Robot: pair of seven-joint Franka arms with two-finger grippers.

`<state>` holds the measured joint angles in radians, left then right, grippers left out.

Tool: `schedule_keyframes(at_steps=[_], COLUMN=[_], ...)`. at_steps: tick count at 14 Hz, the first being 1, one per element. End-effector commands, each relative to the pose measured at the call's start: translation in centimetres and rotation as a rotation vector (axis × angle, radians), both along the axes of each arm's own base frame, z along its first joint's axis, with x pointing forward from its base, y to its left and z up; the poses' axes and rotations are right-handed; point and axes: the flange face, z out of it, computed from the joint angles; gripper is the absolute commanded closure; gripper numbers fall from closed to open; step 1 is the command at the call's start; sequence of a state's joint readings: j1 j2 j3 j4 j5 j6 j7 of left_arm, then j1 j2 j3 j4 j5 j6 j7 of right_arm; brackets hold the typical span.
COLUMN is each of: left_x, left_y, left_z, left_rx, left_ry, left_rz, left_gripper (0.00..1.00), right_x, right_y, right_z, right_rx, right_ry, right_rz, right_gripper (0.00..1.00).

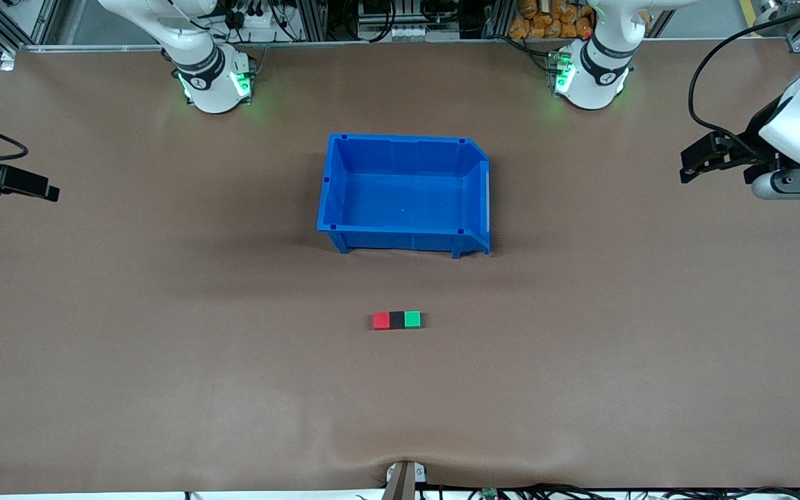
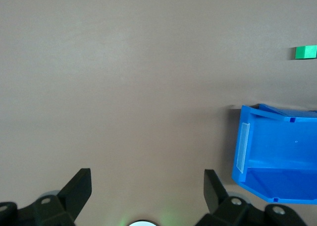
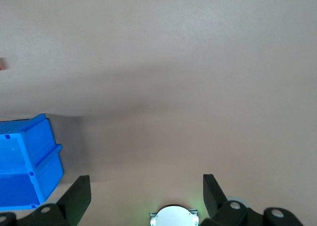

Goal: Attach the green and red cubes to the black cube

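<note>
Three cubes are sitting in a tight row on the brown worktop (image 1: pixel 164 361), nearer the front camera than the blue bin (image 1: pixel 405 239): the red cube (image 1: pixel 381 320) toward the right arm's end, the black cube (image 1: pixel 396 319) in the middle, the green cube (image 1: pixel 412 319) toward the left arm's end. Each coloured cube is touching the black one, faces flush, with no gap showing. The row is lying well apart from the bin and from both arms. The bin is standing upright with nothing in it; a pale strip, perhaps a label holder, is running along its wall at the left arm's end, and no writing on it is readable. The left claw (image 1: pixel 686 167) is hanging over the worktop at the left arm's end, fingers spread wide and gripping nothing; the left wrist view is showing both fingertips (image 2: pixel 79 186) apart over bare brown surface. The right claw (image 1: pixel 51 192) is hovering over the right arm's end of the worktop, likewise released and empty, its fingertips (image 3: pixel 79 191) splayed in the right wrist view. The left arm is waiting; the right arm is moving. Green lamps are glowing on both arm bases (image 1: pixel 216 87); a small round mark on each base is too small to read.
</note>
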<state>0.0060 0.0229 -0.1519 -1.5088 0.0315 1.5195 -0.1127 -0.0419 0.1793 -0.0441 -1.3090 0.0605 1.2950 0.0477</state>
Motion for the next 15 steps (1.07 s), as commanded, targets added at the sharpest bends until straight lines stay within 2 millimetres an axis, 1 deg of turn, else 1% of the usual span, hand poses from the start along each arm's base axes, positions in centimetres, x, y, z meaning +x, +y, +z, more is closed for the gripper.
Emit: schedule_keyframes(at_steps=[1, 3, 6, 10, 15], left_x=[-0.2, -0.1, -0.1, -0.1, -0.1], left_y=[0.0, 0.1, 0.0, 0.1, 0.1], left_z=[0.2, 0.2, 0.2, 0.2, 0.2], left_rx=[0.012, 0.012, 0.012, 0.012, 0.012], left_ry=[0.000, 0.000, -0.002, 0.000, 0.000], left_rz=[-0.005, -0.006, -0.005, -0.003, -0.003], left_gripper=[0.00, 0.00, 0.00, 0.00, 0.00], right_x=[-1.4, -2.0, -2.4, -3.3, -5.1], right_y=[-0.1, -0.1, -0.1, 0.0, 0.4], right_z=[1.2, 2.0, 2.7, 2.8, 3.1], right_rx=[-0.016, -0.014, -0.011, -0.023, -0.025], right_ry=[-0.025, -0.041, -0.054, -0.050, -0.086], right_rz=[0.020, 0.046, 0.068, 0.071, 0.075], right_gripper=[0.00, 0.00, 0.00, 0.00, 0.00])
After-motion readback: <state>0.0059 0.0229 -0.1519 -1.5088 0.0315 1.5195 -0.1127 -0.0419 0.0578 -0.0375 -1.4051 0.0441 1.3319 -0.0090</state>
